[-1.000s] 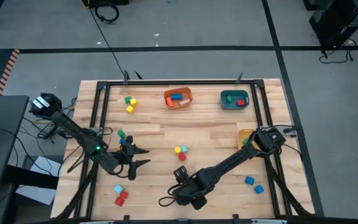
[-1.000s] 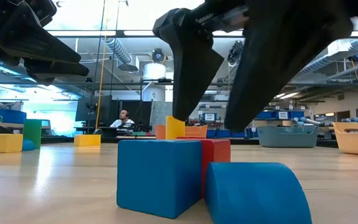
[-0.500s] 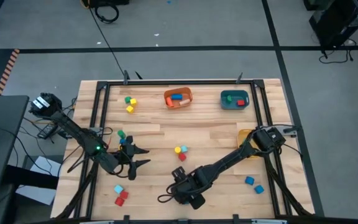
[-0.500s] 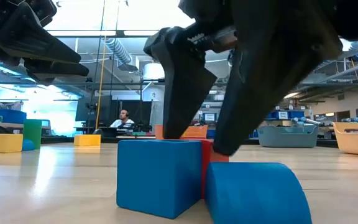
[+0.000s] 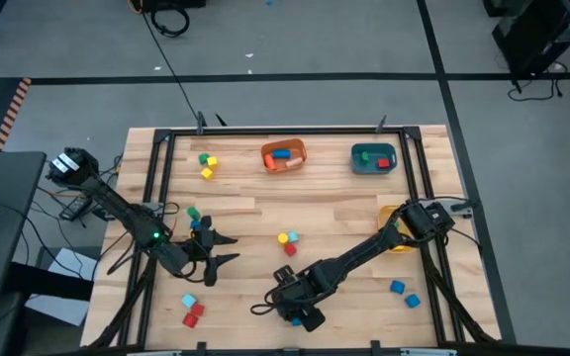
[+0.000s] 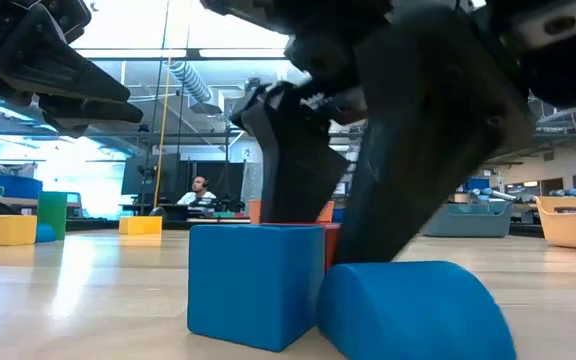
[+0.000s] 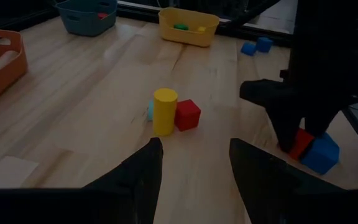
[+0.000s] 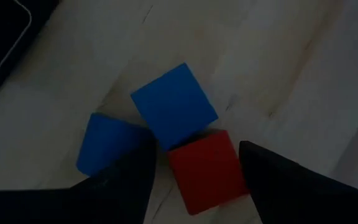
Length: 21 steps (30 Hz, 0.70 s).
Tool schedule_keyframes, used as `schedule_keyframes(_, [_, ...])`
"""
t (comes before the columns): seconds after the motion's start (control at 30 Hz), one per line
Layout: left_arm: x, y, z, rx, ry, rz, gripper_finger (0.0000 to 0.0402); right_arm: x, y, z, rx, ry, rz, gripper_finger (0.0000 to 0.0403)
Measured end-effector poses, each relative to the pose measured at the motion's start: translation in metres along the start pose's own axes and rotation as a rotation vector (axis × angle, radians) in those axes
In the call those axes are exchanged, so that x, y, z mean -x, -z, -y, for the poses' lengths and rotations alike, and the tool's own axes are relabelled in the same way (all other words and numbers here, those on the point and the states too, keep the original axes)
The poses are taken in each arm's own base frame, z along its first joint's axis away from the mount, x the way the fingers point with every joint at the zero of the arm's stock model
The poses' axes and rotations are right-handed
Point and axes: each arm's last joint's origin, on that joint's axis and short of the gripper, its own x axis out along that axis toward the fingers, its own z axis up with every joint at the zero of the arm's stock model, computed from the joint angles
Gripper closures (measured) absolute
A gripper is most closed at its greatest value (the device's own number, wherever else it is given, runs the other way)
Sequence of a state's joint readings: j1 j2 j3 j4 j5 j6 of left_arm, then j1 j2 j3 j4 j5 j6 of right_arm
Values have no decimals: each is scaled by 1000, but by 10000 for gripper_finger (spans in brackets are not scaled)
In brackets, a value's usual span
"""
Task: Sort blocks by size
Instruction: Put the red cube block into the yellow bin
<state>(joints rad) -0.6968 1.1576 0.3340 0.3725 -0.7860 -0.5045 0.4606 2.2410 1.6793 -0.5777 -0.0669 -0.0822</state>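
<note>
Blocks near the table's front edge are the business right now: a red cube [image 8: 207, 168] sits between the right gripper's [image 8: 196, 173] two fingers, which straddle it part open and narrowing, not yet visibly pressing its sides. Compared with a moment ago the fingers have dropped lower and drawn in, so the red cube now lies well down inside the gap rather than beneath the tips. Touching it are a blue cube [image 8: 173, 106] and a rounded blue block [image 8: 108, 144], close enough that a squeeze could nudge them. To my eye a pickup is just about to happen, with the sorting itself far from done.

Further out, the left gripper [image 5: 228, 248] hangs part open and empty over the table's left half. Loose blocks are scattered elsewhere, including a yellow cylinder [image 7: 164, 111] beside a small red cube [image 7: 187, 114]. An orange bin [image 5: 283, 156], a teal bin [image 5: 373, 158] and a yellow bin [image 7: 188, 25] already hold a few pieces.
</note>
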Motion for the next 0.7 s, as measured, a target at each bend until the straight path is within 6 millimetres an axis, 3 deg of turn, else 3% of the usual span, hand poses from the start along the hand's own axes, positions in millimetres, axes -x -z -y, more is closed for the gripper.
schedule_keyframes(0.17, [0, 0, 0, 0, 0, 0, 206, 0, 0, 0, 0, -1, -1, 183])
schedule_keyframes(0.37, [0, 0, 0, 2, 0, 0, 206, 1, 3, 1, 0, 22, -29, 256])
schedule_keyframes(0.7, [0, 0, 0, 5, 1, -1, 206, 21, 10, 3, -82, 138, -209, 257])
